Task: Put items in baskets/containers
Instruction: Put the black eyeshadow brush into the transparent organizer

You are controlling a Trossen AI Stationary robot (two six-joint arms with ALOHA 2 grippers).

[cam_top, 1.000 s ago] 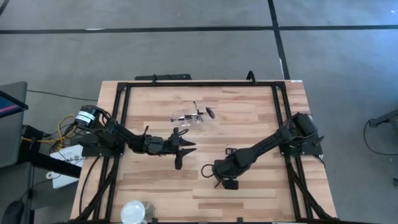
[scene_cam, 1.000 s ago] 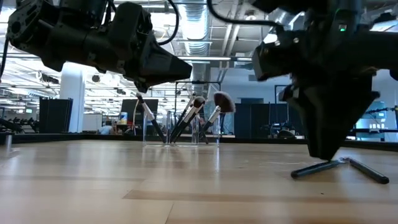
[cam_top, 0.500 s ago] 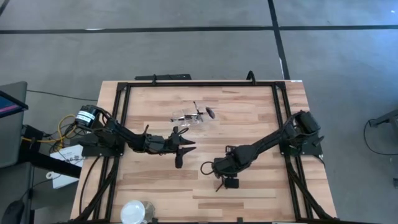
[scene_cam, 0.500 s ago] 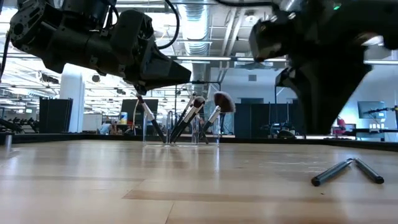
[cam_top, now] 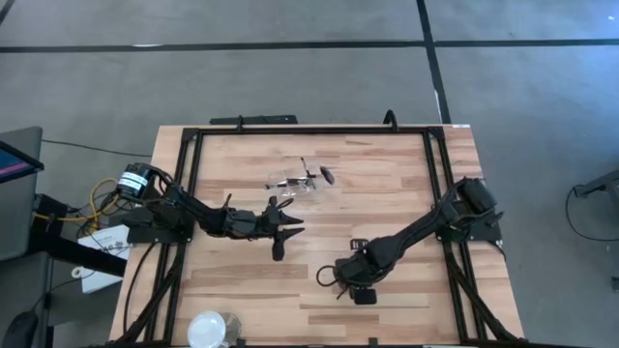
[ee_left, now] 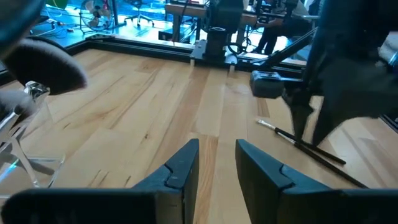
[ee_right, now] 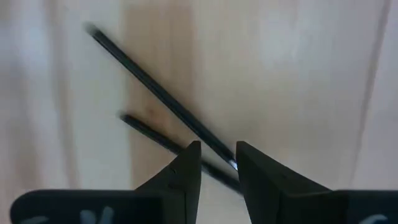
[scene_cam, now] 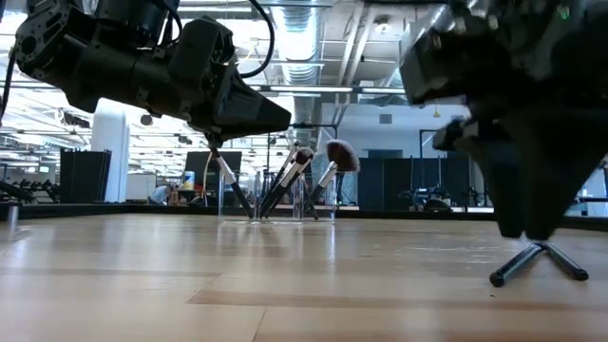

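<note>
Nearest in the low view, at the lower right of the frame, two makeup brushes (scene_cam: 532, 263) are seen lying on the wooden table (cam_top: 387, 193), their handles crossed in a shallow V. The right gripper (ee_right: 217, 163) is poised directly over them, pointing down. In the right wrist view its fingers (ee_right: 184, 168) are parted by a narrow gap, with the upper brush handle passing just ahead of the tips; nothing is pinched. This placement is judged to be a line-up for picking one handle off the flat surface, a narrow spread suiting so thin a shaft. Because the handles cross, both could be caught together.

The brushes on the table are slim and dark-handled, rod-like; a silver ferrule and a light bristle end can be made out on one.

In the high view the right gripper (cam_top: 340, 275) is found in the lower centre of the frame, and the left gripper (cam_top: 286, 229) at centre left, held above the table and well apart from the right. In the left wrist view its fingers (ee_left: 180, 169) stand slightly apart and empty. It is judged to be waiting clear of the working area.

Farthest, in the centre of the low view, the clear plastic container (scene_cam: 275, 197) stands upright. Several brushes (scene_cam: 290, 180) are leaned inside it, dark handles down, silver ferrules and tips up, one with a broad rounded head (scene_cam: 340, 156). The container is close to the left gripper and well apart from the right.
</note>
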